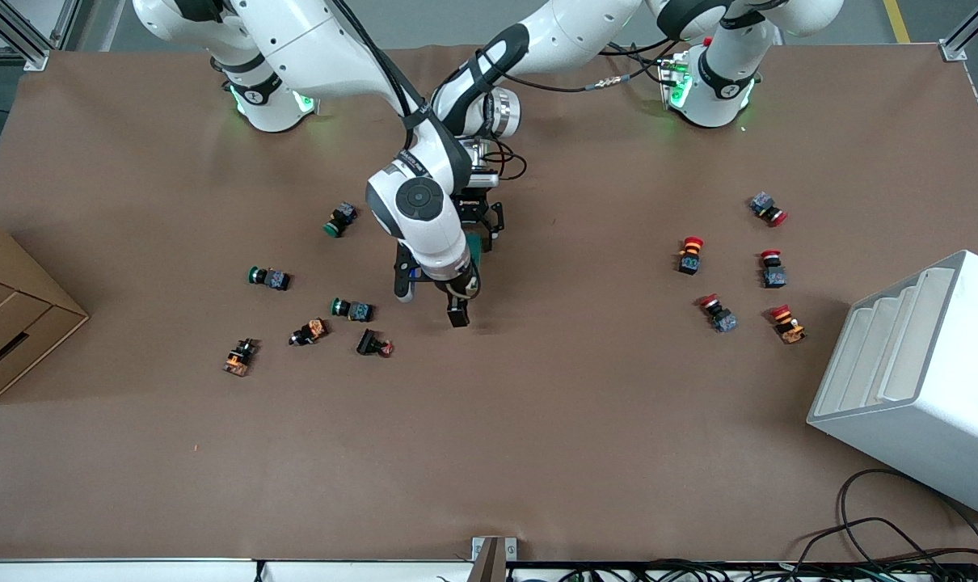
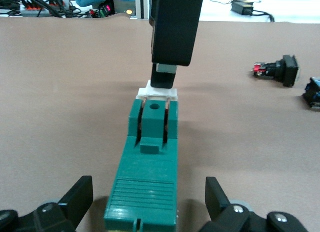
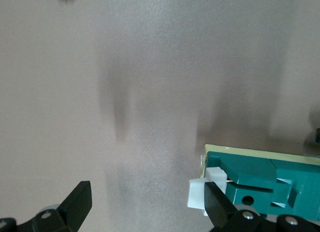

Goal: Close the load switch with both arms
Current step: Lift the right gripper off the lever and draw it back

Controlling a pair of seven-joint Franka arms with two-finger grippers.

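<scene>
The load switch is a dark green block lying on the brown table mid-way between the two arms' ends. In the left wrist view the switch lies between my left gripper's open fingers, with a gap on each side. Its cream-white handle sits at the end away from that gripper, and one black finger of the right gripper stands on it. My right gripper is open, with one fingertip against the white handle beside the green body. In the front view the right gripper points down beside the switch, and the left gripper is over it.
Several green-capped and orange push buttons lie toward the right arm's end, and several red-capped ones toward the left arm's end. A cardboard box stands at the right arm's table edge, and a white rack at the left arm's. Cables trail beside the rack.
</scene>
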